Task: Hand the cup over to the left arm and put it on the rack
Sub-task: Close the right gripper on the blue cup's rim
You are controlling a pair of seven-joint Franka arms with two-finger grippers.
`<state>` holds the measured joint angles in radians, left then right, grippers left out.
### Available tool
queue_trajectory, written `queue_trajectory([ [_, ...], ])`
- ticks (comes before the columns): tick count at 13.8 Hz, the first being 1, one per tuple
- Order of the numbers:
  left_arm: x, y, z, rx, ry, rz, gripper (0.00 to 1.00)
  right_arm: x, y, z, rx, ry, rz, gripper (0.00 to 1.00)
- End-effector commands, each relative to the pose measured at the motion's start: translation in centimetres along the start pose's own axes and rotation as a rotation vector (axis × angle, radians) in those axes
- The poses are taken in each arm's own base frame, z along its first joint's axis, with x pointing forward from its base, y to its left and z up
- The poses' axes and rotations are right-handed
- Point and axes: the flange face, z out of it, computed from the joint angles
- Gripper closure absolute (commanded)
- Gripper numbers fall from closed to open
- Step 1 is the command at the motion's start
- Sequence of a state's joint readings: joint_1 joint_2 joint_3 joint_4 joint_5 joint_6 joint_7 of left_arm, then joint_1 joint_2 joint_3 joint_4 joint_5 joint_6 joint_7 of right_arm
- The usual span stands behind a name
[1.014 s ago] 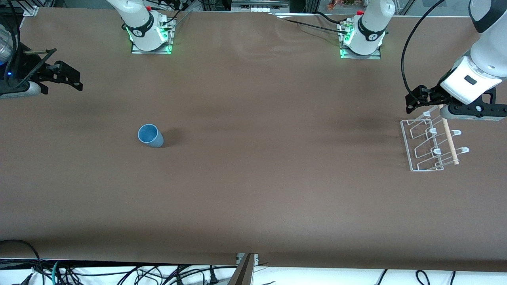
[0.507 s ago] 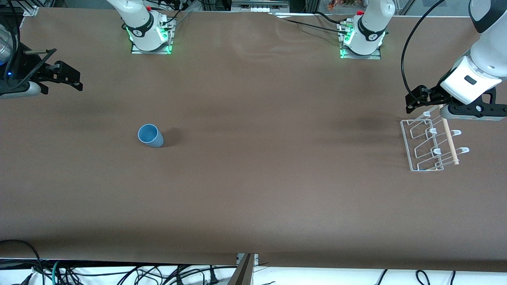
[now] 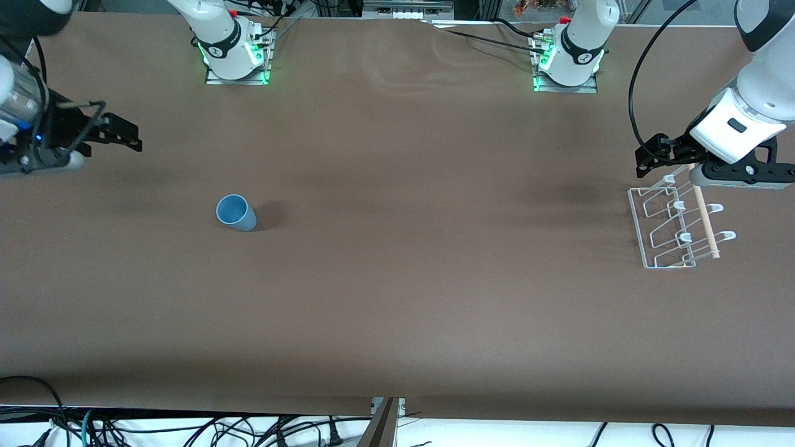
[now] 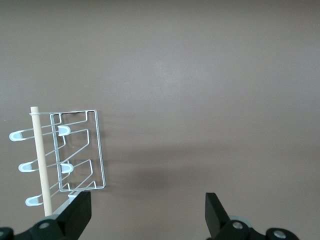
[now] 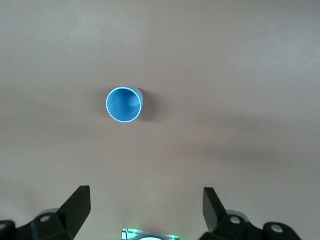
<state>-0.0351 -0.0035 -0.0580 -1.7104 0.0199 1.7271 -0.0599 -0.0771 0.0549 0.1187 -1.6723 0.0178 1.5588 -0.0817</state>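
Note:
The light-blue cup (image 3: 236,213) stands upright on the brown table, mouth up, toward the right arm's end. It also shows in the right wrist view (image 5: 124,104). My right gripper (image 3: 124,138) is open and empty, up over the table's edge at that end, well apart from the cup; in its wrist view (image 5: 146,196) nothing lies between the fingers. The white wire rack (image 3: 671,228) with its wooden dowel (image 3: 706,214) lies at the left arm's end, and shows in the left wrist view (image 4: 80,152). My left gripper (image 3: 651,155) is open and empty high above the rack.
The two arm bases (image 3: 236,59) (image 3: 568,62) stand along the table's top edge, lit green. A black cable (image 3: 633,93) hangs by the left arm. Loose cables (image 3: 186,428) lie below the table's front edge.
My right gripper has shifted a little toward the cup and lower in the front view. The left arm, the cup and the rack have not moved.

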Motion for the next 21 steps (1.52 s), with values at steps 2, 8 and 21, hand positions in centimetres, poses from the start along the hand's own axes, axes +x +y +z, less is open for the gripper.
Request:
queue_trajectory([
  [2,-0.4,0.3,-0.6,-0.020,-0.001,-0.004,0.00,4.7,-0.4,9.2,0.028,-0.081,-0.023,0.01],
  [8,-0.4,0.2,-0.5,-0.020,-0.003,-0.006,0.00,8.6,-2.9,21.4,0.008,-0.045,-0.020,0.01],
  [21,-0.4,0.2,-0.6,-0.022,-0.002,-0.005,0.00,5.6,-3.4,28.2,-0.062,-0.062,-0.069,0.07],
])
